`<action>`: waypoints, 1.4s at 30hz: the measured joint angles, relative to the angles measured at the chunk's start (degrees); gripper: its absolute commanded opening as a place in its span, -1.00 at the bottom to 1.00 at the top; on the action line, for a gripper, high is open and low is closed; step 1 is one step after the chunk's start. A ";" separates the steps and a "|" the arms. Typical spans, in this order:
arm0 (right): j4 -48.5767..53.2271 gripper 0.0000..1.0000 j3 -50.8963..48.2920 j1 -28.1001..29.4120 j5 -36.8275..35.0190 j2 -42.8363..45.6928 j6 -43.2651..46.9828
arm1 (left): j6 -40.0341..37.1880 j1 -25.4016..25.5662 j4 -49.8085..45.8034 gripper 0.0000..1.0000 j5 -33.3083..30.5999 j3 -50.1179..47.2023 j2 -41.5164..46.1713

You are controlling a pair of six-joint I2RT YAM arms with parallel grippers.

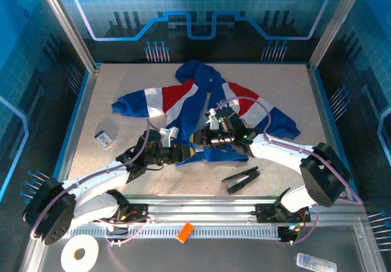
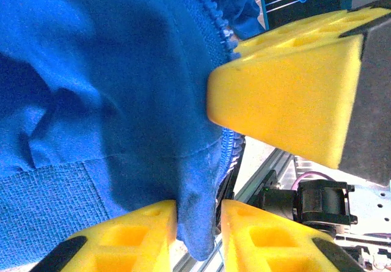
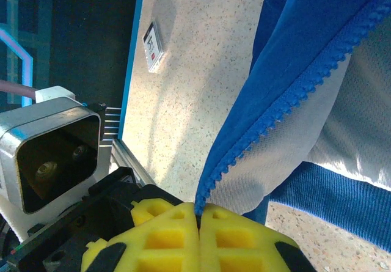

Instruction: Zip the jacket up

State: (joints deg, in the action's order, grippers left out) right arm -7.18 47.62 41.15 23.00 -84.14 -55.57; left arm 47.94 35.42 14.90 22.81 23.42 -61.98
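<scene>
The jacket (image 1: 183, 98) lies mid-surface, nearer the far edge. My left claw (image 2: 198, 223) is still part open around its hem (image 2: 61, 214), and my right claw (image 3: 197, 214) clamps the zipper edge (image 3: 287, 101). I'd hold both taut and line up the teeth.

jacket (image 1: 203, 93) | royal blue; red and white bands | front open; lying crumpled | hood far; hem near

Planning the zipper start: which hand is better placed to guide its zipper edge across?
Probably right: the right hand pinches the jacket on the zipper teeth near their lower end; the left hand is still part open around fabric beside its zipper.
</scene>
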 measured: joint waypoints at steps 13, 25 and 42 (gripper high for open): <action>-0.59 -0.86 -0.26 0.04 -0.04 -0.59 -0.37 | -0.09 0.00 -0.02 -1.00 -0.02 -0.02 0.59; 17.66 -0.07 5.29 0.04 -4.44 -0.55 12.35 | -3.30 0.00 -6.78 -1.00 -3.17 1.25 0.85; 35.34 -0.06 5.05 -1.49 -13.88 -3.15 24.87 | -2.64 11.13 -16.39 -1.00 -14.21 3.45 1.44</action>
State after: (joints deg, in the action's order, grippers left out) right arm 28.16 52.66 39.66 9.13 -87.29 -30.70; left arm 45.30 46.54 -1.50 8.60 26.87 -60.53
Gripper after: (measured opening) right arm 0.474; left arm 0.037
